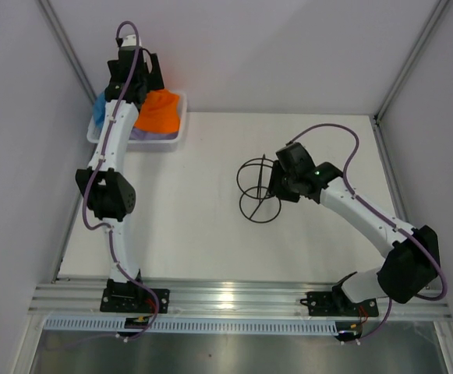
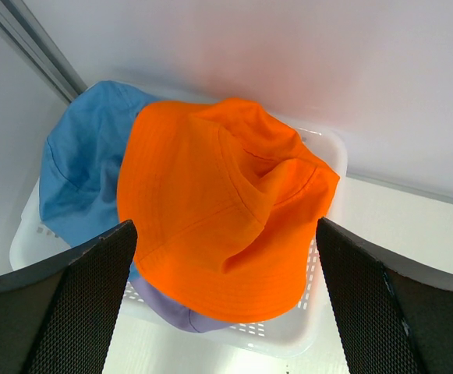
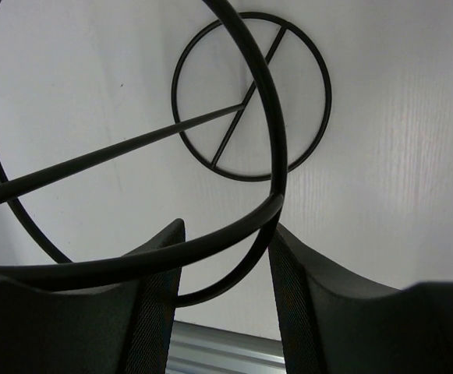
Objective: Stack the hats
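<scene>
The left gripper (image 2: 222,226) hangs spread wide and holding nothing, directly above the orange hat (image 2: 210,195), one finger to each side of it and apart from the cloth. That hat lies on top in the white basket (image 2: 277,343) at the table's far left corner, over the blue hat (image 2: 82,148) and a lavender hat (image 2: 179,313). Well apart, the right gripper (image 3: 220,234) has the wire stand (image 3: 247,97)'s ring crossing between narrowly parted fingers; whether they pinch it, I cannot tell
</scene>
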`<move>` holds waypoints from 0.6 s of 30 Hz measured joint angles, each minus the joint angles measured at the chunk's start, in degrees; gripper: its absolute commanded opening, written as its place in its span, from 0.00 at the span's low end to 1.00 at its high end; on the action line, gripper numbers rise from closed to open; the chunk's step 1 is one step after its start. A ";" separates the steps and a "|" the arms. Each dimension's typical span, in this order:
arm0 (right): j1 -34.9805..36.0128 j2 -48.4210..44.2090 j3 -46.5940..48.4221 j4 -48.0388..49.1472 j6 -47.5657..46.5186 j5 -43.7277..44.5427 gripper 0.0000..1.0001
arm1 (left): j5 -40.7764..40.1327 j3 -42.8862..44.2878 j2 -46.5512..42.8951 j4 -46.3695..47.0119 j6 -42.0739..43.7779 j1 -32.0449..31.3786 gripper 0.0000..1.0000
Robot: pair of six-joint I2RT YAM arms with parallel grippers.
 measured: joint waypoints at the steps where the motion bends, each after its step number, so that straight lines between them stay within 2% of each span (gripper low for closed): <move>1: 0.79 -0.52 -0.52 0.20 0.00 -0.15 0.51 | 0.02 0.00 0.00 -0.13 -0.02 0.00 0.99; 10: 4.85 -2.69 -4.52 4.61 -1.33 -6.12 0.52 | 0.87 -0.20 0.00 -1.60 -0.57 -0.02 1.00; 13: 4.87 -2.80 -4.68 4.33 -2.10 -6.54 0.73 | 0.85 -0.22 0.00 -2.16 -0.57 -0.22 1.00; 14: 4.92 -2.84 -4.55 3.63 -2.56 -6.03 0.87 | 0.85 -0.22 0.00 -2.25 -0.59 -0.24 0.99; 16: 4.92 -2.84 -3.28 0.98 -3.69 -4.63 0.97 | 0.85 -0.22 0.00 -2.29 -0.63 -0.35 0.99; 18: 4.92 -2.91 -1.46 -1.36 -4.50 -3.78 1.00 | 0.85 -0.22 0.00 -2.34 -0.94 -0.48 1.00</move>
